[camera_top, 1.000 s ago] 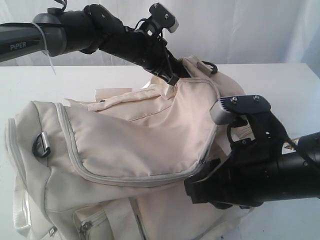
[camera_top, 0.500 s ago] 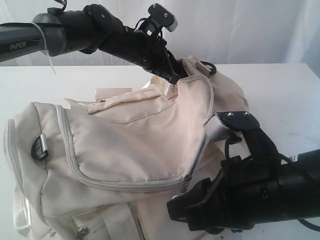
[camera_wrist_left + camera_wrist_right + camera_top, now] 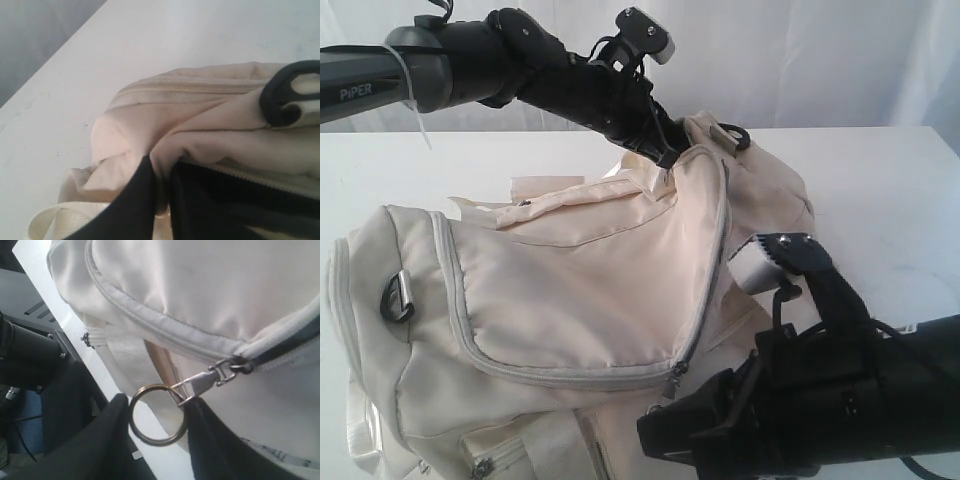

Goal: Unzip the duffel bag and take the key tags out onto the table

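White curtain backs a white table; cream duffel bag, grey zipper part-open, lies across its middle. Left gripper pinches bag fabric; right gripper clamps the pull ring.

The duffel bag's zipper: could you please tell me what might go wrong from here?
1. The right pincer holds the zipper ring only across its rim, so it may slip out.
2. The left pincer pinches a small fold of the duffel bag; if it lets go, the bag could drag instead of unzipping.
3. The slider sits at a bend in its path, where it may jam.
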Motion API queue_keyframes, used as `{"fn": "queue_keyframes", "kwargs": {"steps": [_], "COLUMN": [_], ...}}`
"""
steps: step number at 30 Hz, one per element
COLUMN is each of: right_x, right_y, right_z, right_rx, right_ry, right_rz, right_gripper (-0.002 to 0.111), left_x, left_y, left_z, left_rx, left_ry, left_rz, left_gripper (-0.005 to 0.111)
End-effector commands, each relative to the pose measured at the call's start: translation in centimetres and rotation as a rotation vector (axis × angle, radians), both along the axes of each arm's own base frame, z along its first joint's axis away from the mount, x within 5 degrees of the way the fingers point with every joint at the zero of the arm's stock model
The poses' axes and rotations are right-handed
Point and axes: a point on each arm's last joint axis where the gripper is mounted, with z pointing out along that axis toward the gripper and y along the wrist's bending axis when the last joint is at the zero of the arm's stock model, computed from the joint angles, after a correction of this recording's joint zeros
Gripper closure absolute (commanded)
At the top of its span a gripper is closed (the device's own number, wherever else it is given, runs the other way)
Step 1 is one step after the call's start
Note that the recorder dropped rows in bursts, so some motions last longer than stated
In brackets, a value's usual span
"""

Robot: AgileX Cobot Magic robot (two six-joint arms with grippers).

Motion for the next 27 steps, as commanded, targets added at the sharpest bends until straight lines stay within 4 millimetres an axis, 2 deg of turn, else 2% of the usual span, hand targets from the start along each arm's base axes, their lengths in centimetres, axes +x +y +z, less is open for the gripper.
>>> {"fn": "queue_keyframes", "kwargs": {"steps": [1, 3, 6, 8, 11, 13, 18, 20, 27], "right_x": [-0.5, -0.2, 0.0, 0.0, 0.0, 0.0, 0.6, 0.9, 1.4], "right_y": [-0.1, -0.1, -0.1, -0.2, -0.4, -0.5, -0.8, -0.9, -2.2], "right_z": [0.0, 0.0, -0.1, -0.2, -0.4, -0.5, 0.0, 0.7, 4.7], "right_rx": [0.010, 0.006, -0.003, -0.015, -0.049, -0.077, -0.186, -0.216, -0.282], "right_ry": [-0.005, -0.018, -0.035, -0.047, -0.071, -0.064, -0.088, -0.109, -0.267], "right_rz": [0.050, 0.027, 0.013, 0.021, 0.043, 0.039, 0.025, 0.030, -0.030], "right_gripper": [0.108, 0.105, 0.088, 0.067, 0.039, 0.029, 0.030, 0.030, 0.030], "left_x": [0.4, 0.4, 0.3, 0.2, 0.2, 0.1, -0.5, -0.9, -3.6], "left_y": [0.7, 0.7, 0.7, 0.7, 0.7, 0.7, 1.0, 1.1, 2.1], "left_z": [1.0, 1.0, 0.9, 0.9, 1.1, 1.4, 2.9, 3.7, 7.0], "left_rx": [-0.021, -0.020, -0.017, -0.016, -0.018, -0.021, -0.032, -0.037, -0.002], "left_ry": [-0.020, -0.019, -0.004, -0.001, -0.005, -0.009, -0.028, -0.033, 0.013], "left_rz": [0.039, 0.037, 0.025, 0.021, 0.021, 0.020, 0.012, 0.000, -0.082], "left_gripper": [0.106, 0.106, 0.106, 0.104, 0.093, 0.082, 0.055, 0.049, 0.048]}}
